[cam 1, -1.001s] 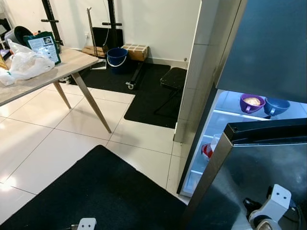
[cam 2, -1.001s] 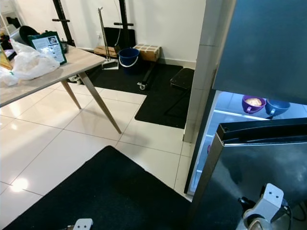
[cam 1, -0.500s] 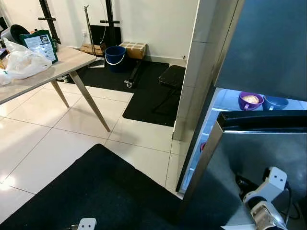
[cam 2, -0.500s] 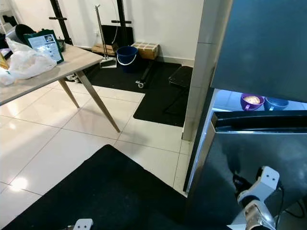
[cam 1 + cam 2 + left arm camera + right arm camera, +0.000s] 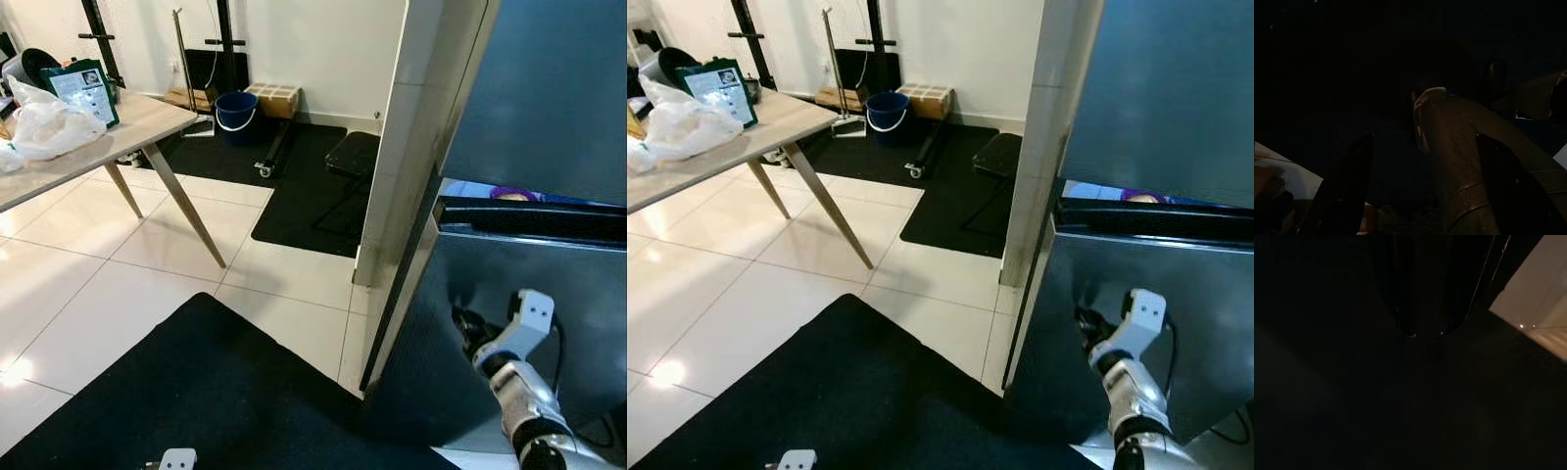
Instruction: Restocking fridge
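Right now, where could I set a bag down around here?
The table's near corner is bare, right of the white plastic bag and green-framed card. The black mat is open floor. By the fridge door, the right gripper crowds things.

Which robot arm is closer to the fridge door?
The right. The right gripper is up against the dark fridge door, its fingertips at the panel. The left arm hangs low over the black mat, well away from the door.
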Robot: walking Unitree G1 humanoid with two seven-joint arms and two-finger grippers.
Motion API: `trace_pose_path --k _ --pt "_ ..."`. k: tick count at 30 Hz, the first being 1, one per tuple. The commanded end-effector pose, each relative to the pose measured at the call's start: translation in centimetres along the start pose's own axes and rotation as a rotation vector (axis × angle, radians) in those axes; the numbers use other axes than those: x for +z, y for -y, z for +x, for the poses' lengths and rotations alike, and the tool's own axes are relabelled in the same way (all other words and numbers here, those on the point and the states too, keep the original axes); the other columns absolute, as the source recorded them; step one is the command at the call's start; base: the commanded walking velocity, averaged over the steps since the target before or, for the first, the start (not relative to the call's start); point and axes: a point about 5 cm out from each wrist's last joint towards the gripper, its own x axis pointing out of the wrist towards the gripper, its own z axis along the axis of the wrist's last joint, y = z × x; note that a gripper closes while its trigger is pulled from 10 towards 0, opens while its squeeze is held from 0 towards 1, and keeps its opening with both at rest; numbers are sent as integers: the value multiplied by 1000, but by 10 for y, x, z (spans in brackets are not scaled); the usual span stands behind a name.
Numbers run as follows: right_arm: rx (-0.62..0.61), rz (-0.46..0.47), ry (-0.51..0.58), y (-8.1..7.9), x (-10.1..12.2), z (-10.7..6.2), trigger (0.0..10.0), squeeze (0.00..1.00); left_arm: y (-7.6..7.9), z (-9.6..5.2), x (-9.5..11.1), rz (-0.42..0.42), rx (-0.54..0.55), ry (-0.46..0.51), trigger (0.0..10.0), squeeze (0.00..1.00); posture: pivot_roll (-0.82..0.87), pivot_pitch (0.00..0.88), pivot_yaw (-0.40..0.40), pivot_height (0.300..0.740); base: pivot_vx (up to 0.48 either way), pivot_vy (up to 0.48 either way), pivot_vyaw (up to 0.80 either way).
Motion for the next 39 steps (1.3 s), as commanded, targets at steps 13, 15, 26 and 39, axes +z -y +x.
trace_pose_path --k 13,15,26,39 --pt "80 -53 37 -29 18 22 10000 0 0 -1 -6 4 -1 -20 10000 0 70 0 -4 740 0 0 0" --pt "83 -55 41 -31 20 24 10000 0 0 -1 -6 3 -3 -19 10000 0 70 0 -4 740 0 0 0" --pt "90 -72 62 -45 35 37 10000 0 -3 -2 -8 -3 6 -18 10000 0 98 0 -14 740 0 0 0" --pt "83 -91 82 -46 46 40 10000 0 -10 -8 -26 -6 15 -47 10000 0 121 0 -9 740 0 0 0"
